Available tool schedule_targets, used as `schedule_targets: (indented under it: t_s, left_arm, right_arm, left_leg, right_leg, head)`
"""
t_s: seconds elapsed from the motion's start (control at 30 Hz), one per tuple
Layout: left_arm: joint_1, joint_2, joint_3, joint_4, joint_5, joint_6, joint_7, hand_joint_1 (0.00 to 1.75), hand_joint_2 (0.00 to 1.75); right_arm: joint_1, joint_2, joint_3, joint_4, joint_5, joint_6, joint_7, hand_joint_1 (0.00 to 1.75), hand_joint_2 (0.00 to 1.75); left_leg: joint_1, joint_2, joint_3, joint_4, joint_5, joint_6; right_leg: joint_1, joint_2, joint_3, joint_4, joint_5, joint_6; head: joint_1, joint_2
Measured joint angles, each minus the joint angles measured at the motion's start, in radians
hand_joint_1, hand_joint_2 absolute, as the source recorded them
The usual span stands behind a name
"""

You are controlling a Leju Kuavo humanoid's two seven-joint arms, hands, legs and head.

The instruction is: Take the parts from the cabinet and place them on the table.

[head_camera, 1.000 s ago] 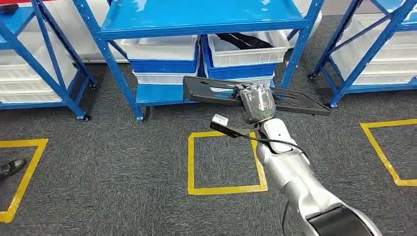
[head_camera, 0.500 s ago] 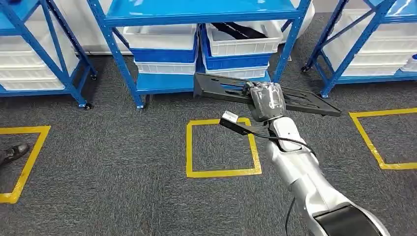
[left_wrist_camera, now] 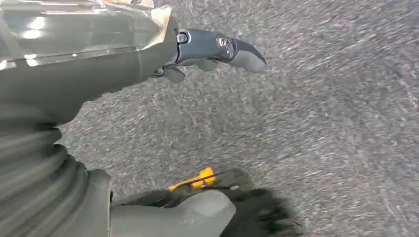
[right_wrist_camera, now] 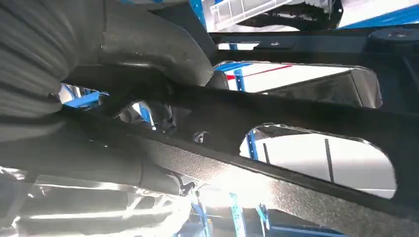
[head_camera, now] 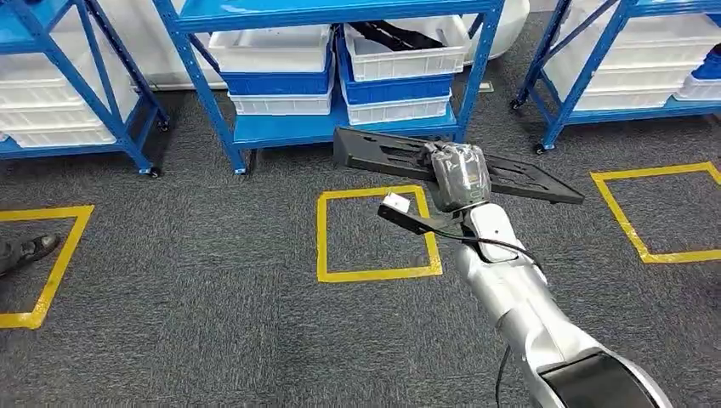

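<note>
Black slotted part (head_camera: 387,154) flat in right hand (head_camera: 460,172), ends jutting sideways

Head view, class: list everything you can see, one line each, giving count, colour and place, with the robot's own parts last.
Part: one, black, flat and slotted, held above the carpet in front of the middle rack.
Racks: three, blue, along the far side.
Bins: several, white and blue, stacked on the racks; one holds black parts.
Floor squares: three, yellow tape, on grey carpet.
Shoe: one, dark, a person's, at the left edge.
Right hand: one, grey, grips the part.
Left hand: one, grey, fingers apart, holds nothing, above carpet.
</note>
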Motion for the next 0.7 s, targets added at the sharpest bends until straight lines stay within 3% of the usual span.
schedule_targets:
  t_s: [0.03,0.07,0.13,0.17,0.2,0.23,0.27,0.3,0.33,0.37,0.4,0.43,0.47,0.5,0.53,0.57,0.7]
  left_arm:
    - [-0.003,0.001,0.0,-0.002,-0.003,0.0,0.0,0.0,1.75]
    - [-0.007,0.001,0.0,-0.002,-0.003,0.0,0.0,0.0,1.75]
    - [-0.007,0.001,0.0,-0.002,-0.005,-0.001,0.0,0.0,1.75]
    - [-0.006,0.001,0.0,-0.001,-0.005,-0.005,0.001,0.0,1.75]
    - [-0.006,0.0,0.0,-0.001,-0.005,-0.01,0.001,0.0,1.75]
    - [-0.006,0.002,0.0,-0.002,-0.009,-0.016,0.002,0.0,1.75]
    - [-0.005,0.002,0.0,-0.002,-0.013,-0.018,0.002,0.0,1.75]
    - [-0.005,0.0,0.0,-0.002,-0.016,-0.018,0.002,0.0,1.75]
    - [-0.005,-0.001,0.0,-0.002,-0.016,-0.018,0.002,0.0,1.75]
    - [-0.005,-0.002,0.0,-0.002,-0.016,-0.018,0.002,0.0,1.75]
    - [-0.005,-0.003,0.0,-0.002,-0.016,-0.018,0.001,0.0,1.75]
    - [-0.005,-0.004,0.0,-0.002,-0.016,-0.018,0.0,0.0,1.75]
    - [-0.005,-0.005,0.0,-0.002,-0.016,-0.018,0.0,0.0,1.75]
    - [-0.006,-0.004,0.0,-0.002,-0.016,-0.018,0.0,0.0,1.75]
    - [-0.006,-0.002,0.0,-0.004,-0.016,-0.019,-0.001,0.0,1.75]
    - [-0.005,-0.003,0.0,-0.004,-0.016,-0.02,-0.002,0.0,1.75]
    - [-0.005,-0.003,0.0,-0.004,-0.016,-0.02,-0.002,0.0,1.75]
  right_arm:
    - [-0.002,-0.003,-0.003,-0.002,-0.001,-0.001,0.0,1.75,1.75]
    - [-0.004,-0.002,-0.004,-0.002,-0.001,-0.001,0.0,1.75,1.75]
    - [-0.005,0.0,-0.006,-0.002,0.0,-0.001,-0.001,1.75,1.75]
    - [-0.002,-0.002,-0.007,-0.001,0.0,-0.001,-0.001,1.75,1.75]
    - [-0.002,-0.006,-0.009,-0.001,0.001,-0.001,-0.001,1.75,1.75]
    - [-0.005,-0.006,-0.01,-0.001,0.005,-0.001,-0.001,1.75,1.75]
    - [-0.005,-0.009,-0.011,-0.001,0.005,-0.001,-0.001,1.75,1.75]
    - [-0.004,-0.01,-0.013,-0.001,0.005,-0.001,-0.001,1.75,1.75]
    - [-0.003,-0.011,-0.014,-0.001,0.005,-0.001,-0.001,1.75,1.75]
    - [-0.002,-0.011,-0.015,-0.001,0.006,-0.001,-0.001,1.75,1.75]
    - [-0.002,-0.012,-0.015,-0.001,0.008,-0.001,-0.001,1.75,1.75]
    - [-0.002,-0.012,-0.015,-0.001,0.008,-0.001,-0.001,1.75,1.75]
    - [-0.002,-0.011,-0.015,-0.001,0.008,-0.001,-0.001,1.75,1.75]
    - [-0.003,-0.011,-0.015,-0.002,0.008,-0.001,-0.001,1.75,1.75]
    - [-0.003,-0.007,-0.015,-0.003,0.009,-0.001,-0.001,1.75,1.75]
    - [-0.001,-0.011,-0.016,-0.004,0.009,-0.002,-0.001,1.75,1.75]
    - [-0.001,-0.011,-0.016,-0.004,0.009,-0.002,-0.001,1.75,1.75]
  left_leg:
    - [-0.006,0.001,0.055,-0.089,-0.043,0.006]
    - [-0.009,0.002,0.05,-0.09,-0.044,0.0]
    - [-0.022,0.002,0.04,-0.1,-0.02,0.02]
    - [-0.016,0.005,0.029,-0.126,0.013,0.024]
    - [-0.012,0.01,0.026,-0.139,0.037,0.021]
    - [-0.012,0.01,0.004,-0.142,0.06,0.038]
    - [-0.012,0.013,-0.014,-0.142,0.075,0.029]
    - [-0.012,0.013,-0.033,-0.141,0.091,0.029]
    - [-0.012,0.014,-0.057,-0.14,0.108,0.027]
    - [-0.012,0.015,-0.081,-0.137,0.125,0.024]
    - [-0.011,0.017,-0.105,-0.133,0.141,0.02]
    - [-0.01,0.018,-0.129,-0.128,0.155,0.015]
    - [-0.007,0.018,-0.151,-0.119,0.167,0.009]
    - [-0.009,0.019,-0.169,-0.102,0.175,-0.001]
    - [-0.015,0.015,-0.188,-0.092,0.182,-0.007]
    - [-0.019,0.016,-0.188,-0.09,0.19,-0.012]
    - [-0.019,0.016,-0.188,-0.09,0.19,-0.012]
  right_leg:
    - [0.002,0.001,-0.004,-0.001,0.011,0.01]
    - [-0.003,-0.004,-0.002,-0.01,0.022,0.017]
    - [-0.009,-0.006,0.001,-0.03,0.053,0.033]
    - [0.001,-0.003,-0.005,-0.04,0.066,0.038]
    - [-0.001,-0.002,-0.019,-0.023,0.03,0.031]
    - [0.0,0.0,-0.036,0.03,-0.048,0.013]
    - [0.0,0.0,-0.048,0.086,-0.104,0.004]
    - [0.0,0.0,-0.055,0.153,-0.148,0.002]
    - [-0.001,0.0,-0.059,0.222,-0.165,0.012]
    - [-0.001,0.0,-0.054,0.269,-0.149,0.028]
    - [-0.003,0.0,-0.033,0.278,-0.113,0.047]
    - [-0.007,0.0,0.004,0.252,-0.08,0.062]
    - [-0.01,0.0,0.059,0.193,-0.067,0.069]
    - [-0.015,0.001,0.129,0.102,-0.114,0.065]
    - [0.001,0.004,0.198,0.005,-0.178,0.053]
    - [0.003,0.007,0.179,-0.005,-0.19,0.034]
    - [0.003,0.007,0.179,-0.005,-0.19,0.034]
  head:
    - [0.0,0.0]
    - [0.002,0.0]
    - [-0.005,0.0]
    - [-0.004,0.0]
    - [-0.002,0.0]
    - [0.003,0.0]
    - [0.004,0.0]
    - [0.009,0.0]
    - [0.01,0.0]
    - [0.012,0.0]
    - [0.011,0.0]
    - [0.011,0.0]
    - [0.011,0.0]
    - [0.011,0.0]
    - [0.02,0.0]
    - [0.009,0.0]
    - [0.009,0.0]
